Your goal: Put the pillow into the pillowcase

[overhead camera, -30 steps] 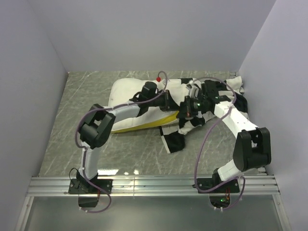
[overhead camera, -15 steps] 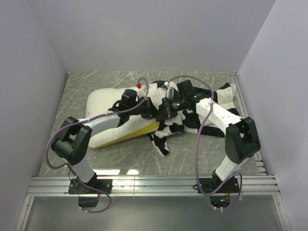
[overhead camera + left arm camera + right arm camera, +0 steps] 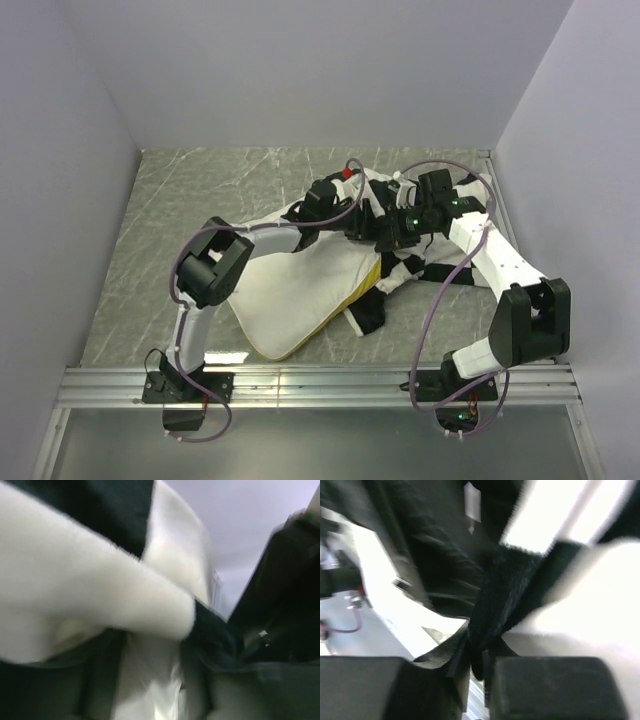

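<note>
The cream-white pillow (image 3: 300, 290) lies slanted in the middle of the table, one corner pointing at the front edge, its yellow band (image 3: 369, 280) against the pillowcase (image 3: 400, 268). The black-and-white checked pillowcase is bunched at the pillow's right end, under both wrists. My left gripper (image 3: 358, 218) sits at the pillow's far right corner. In the left wrist view its fingers stand apart with shiny pillow cloth (image 3: 150, 680) between them and fuzzy pillowcase (image 3: 75, 580) above. My right gripper (image 3: 385, 232) faces it from the right, and a black fold of pillowcase (image 3: 505, 590) is pinched in its narrow gap (image 3: 479, 675).
Pale walls close in the grey marbled table (image 3: 180, 200) on the left, back and right. An aluminium rail (image 3: 320, 385) with both arm bases runs along the front edge. Purple cables loop over each arm.
The pillow has swung from the left side to the middle, its corner now pointing at the front edge. Both wrists moved back to the right. The left fingers have spread.
</note>
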`<action>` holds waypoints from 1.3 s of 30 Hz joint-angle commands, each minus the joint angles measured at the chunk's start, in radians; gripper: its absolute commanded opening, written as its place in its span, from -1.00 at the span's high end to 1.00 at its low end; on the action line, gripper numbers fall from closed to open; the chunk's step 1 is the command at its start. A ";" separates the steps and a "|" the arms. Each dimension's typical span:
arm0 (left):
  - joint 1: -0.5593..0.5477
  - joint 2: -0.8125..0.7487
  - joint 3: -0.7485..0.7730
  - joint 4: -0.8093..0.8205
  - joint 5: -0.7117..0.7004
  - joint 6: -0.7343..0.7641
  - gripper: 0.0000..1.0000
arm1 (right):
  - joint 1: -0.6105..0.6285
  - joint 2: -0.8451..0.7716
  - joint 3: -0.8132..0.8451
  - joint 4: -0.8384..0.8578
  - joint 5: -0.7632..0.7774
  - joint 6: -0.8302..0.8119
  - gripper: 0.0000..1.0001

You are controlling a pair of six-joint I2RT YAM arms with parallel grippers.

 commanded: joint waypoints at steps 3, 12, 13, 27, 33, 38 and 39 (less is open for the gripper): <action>0.034 -0.199 0.012 -0.471 0.068 0.419 -0.36 | -0.051 -0.020 -0.017 -0.114 0.117 -0.125 0.24; 0.265 -0.503 0.006 -0.926 0.007 0.856 -0.68 | -0.116 0.007 0.278 -0.161 0.234 -0.220 -0.25; 0.286 -0.460 0.034 -0.967 -0.054 0.896 -0.68 | -0.113 0.030 0.317 -0.101 0.252 -0.194 -0.25; 0.400 -0.127 0.165 -0.874 -0.175 1.062 -0.76 | 0.090 0.710 1.111 0.074 0.558 -0.097 -0.61; 0.400 -0.092 0.114 -0.831 -0.147 1.067 -0.62 | 0.154 0.845 1.115 0.143 0.544 -0.143 -0.64; 0.386 -0.060 0.108 -0.860 -0.050 1.134 0.28 | 0.168 0.885 1.031 0.084 0.498 -0.163 -0.63; 0.383 -0.064 0.097 -0.854 -0.037 1.150 0.41 | 0.168 0.885 1.015 0.079 0.495 -0.166 -0.57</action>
